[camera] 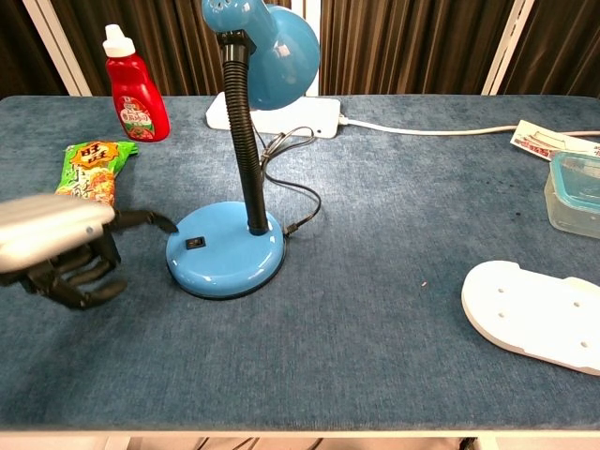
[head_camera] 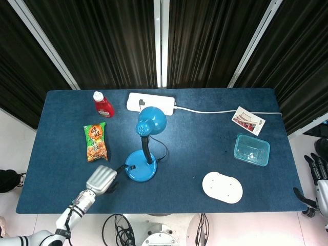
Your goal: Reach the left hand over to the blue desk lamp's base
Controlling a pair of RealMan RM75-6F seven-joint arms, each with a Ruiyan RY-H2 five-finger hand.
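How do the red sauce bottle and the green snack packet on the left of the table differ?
The red sauce bottle stands upright with a white cap; the green snack packet lies flat. The bottle is rigid plastic, the packet soft printed film. The bottle sits nearer the table's back edge, the packet nearer the front. Neither is touched by a hand.

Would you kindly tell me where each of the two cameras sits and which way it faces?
Head view: sits high, looking steeply down on the whole blue table; shows the left hand and its forearm at bottom left, and the right hand past the right edge.
Chest view: sits above the table's near edge, looking obliquely down across it toward the curtains; shows only the left hand.
Shared: blue desk lamp, red bottle, snack bag.
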